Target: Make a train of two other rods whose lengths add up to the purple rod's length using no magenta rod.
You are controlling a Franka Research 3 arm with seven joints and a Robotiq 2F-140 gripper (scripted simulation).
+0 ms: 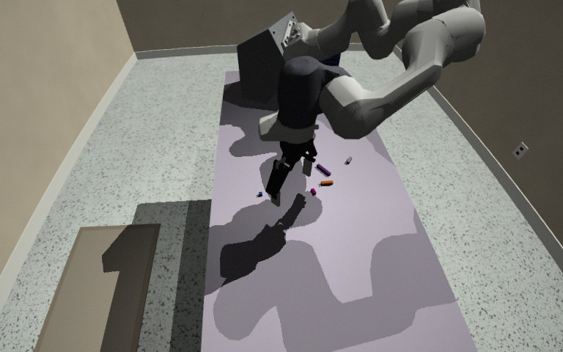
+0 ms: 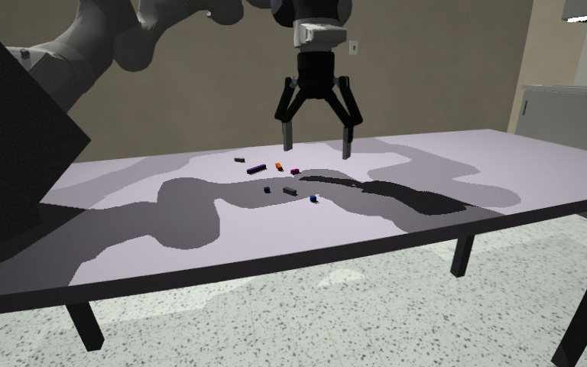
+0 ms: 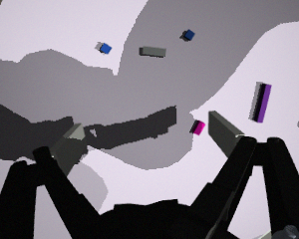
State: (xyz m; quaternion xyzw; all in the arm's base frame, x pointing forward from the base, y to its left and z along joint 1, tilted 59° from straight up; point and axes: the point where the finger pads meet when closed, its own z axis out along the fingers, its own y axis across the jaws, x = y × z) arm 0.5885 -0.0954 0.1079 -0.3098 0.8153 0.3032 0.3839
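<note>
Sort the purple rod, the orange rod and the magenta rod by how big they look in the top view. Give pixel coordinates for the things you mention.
1. Purple rod (image 1: 323, 169) (image 2: 256, 169) (image 3: 263, 103)
2. Orange rod (image 1: 327, 182) (image 2: 278, 167)
3. Magenta rod (image 1: 313, 191) (image 2: 294, 171) (image 3: 198, 127)

The first two are fairly close; the magenta one is clearly smallest.
</note>
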